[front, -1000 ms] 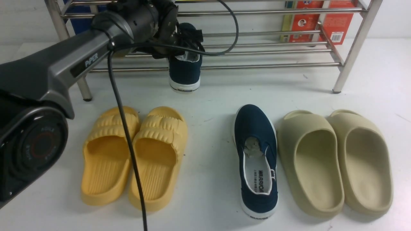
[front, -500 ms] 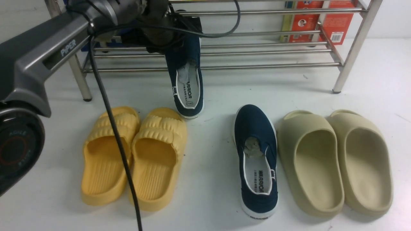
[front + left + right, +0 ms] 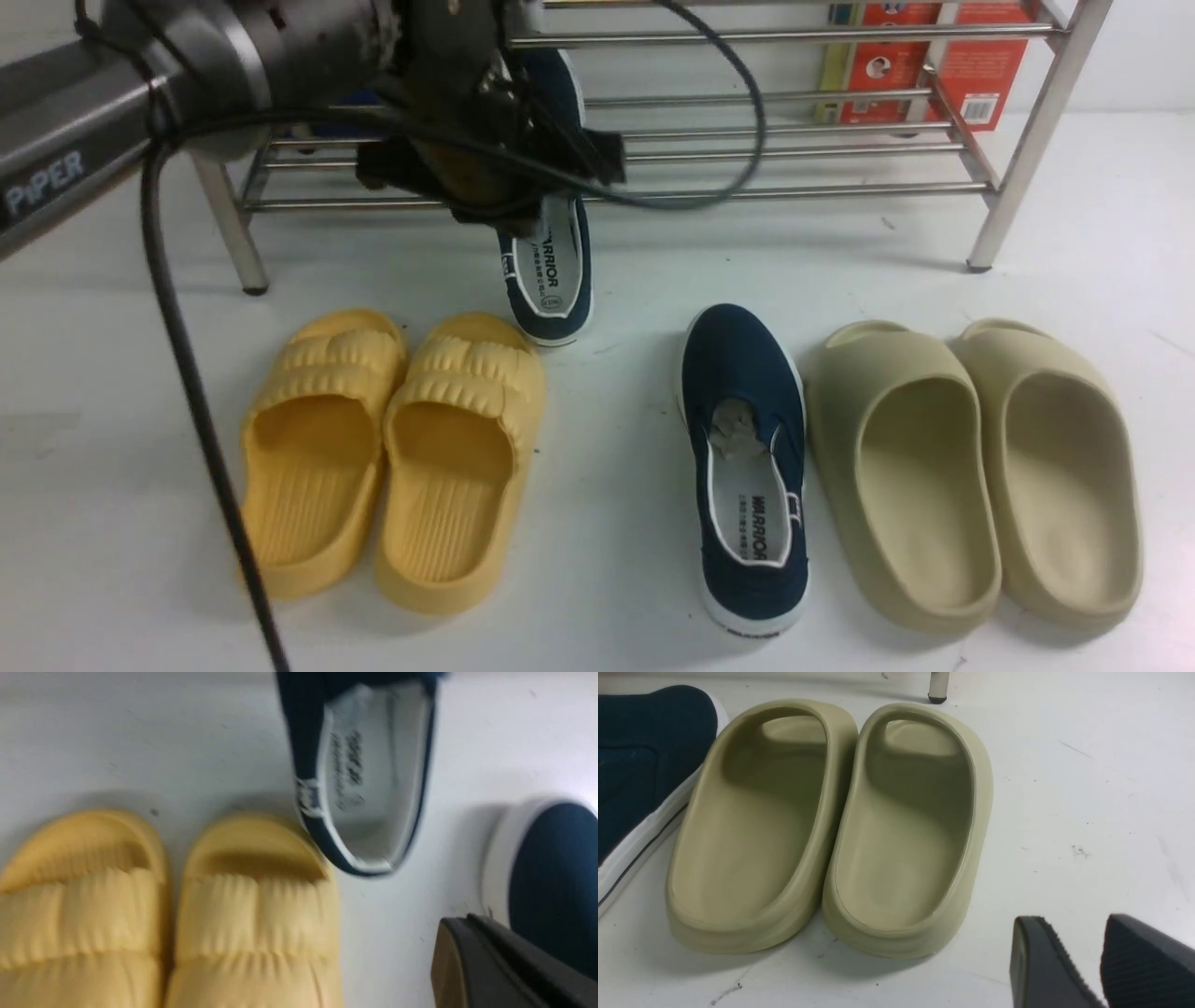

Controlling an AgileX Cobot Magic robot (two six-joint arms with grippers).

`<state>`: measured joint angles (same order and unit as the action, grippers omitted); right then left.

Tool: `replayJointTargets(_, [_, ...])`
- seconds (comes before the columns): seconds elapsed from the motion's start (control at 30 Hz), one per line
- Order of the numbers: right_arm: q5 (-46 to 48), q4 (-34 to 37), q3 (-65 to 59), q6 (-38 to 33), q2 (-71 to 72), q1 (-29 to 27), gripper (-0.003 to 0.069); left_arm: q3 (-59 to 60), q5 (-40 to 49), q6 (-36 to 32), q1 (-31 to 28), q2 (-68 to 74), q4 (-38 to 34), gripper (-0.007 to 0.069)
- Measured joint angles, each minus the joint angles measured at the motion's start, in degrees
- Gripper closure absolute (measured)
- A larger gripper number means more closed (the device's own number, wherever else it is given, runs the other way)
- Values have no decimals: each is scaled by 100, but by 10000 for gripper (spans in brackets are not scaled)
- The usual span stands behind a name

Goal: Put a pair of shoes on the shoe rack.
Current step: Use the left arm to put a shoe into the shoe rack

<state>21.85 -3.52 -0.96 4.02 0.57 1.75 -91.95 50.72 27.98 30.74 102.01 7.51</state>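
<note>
Claw, left [image 3: 449, 934]: fingers [image 3: 504, 975] pressing together, gripping nothing. Beneath it, one navy sneaker [image 3: 551, 271] is leaning toe-up on the shoe rack [image 3: 794, 191], heel touching the table [image 3: 1074, 233]; its mate [image 3: 747, 467] is lying rightward. Canvas likely handling light, soft; heel collar offering firmest pinch.

shoe rack [image 3: 794, 193], right half: tubes bare, open from front | left-centre: blocked by left arm [image 3: 233, 47], leaning navy shoe [image 3: 551, 280] | yellow slides [image 3: 448, 457] to second navy shoe [image 3: 742, 373]: wide gap, passable | that shoe to beige slides [image 3: 920, 485]: too close, no passage
</note>
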Motion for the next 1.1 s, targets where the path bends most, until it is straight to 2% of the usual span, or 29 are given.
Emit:
replayJointTargets(0.03, [0,0,0,0,0,0,419,464,-235,48,262,-122,-24,638])
replayJointTargets(0.13, [0,0,0,0,0,0,419,1217,-827,300,518,-110,-60,638])
replayJointTargets(0.27, [0,0,0,0,0,0,419,1774,-1862,709,504,258,70,638])
replayJointTargets(0.37, [0,0,0,0,0,0,419,1780,-2244,894,438,485,257,638])
replayJointTargets(0.47, [0,0,0,0,0,0,419,1780,-2751,1287,340,764,816,638])
replayJointTargets(0.83, [0,0,0,0,0,0,419,1664,-2983,2910,-12,1117,2616,638])
replayJointTargets(0.97, [0,0,0,0,0,0,419,1664,-3127,3237,-6,1124,2992,638])
replayJointTargets(1.1, [0,0,0,0,0,0,419,1664,-3153,3510,5,1124,3069,638])
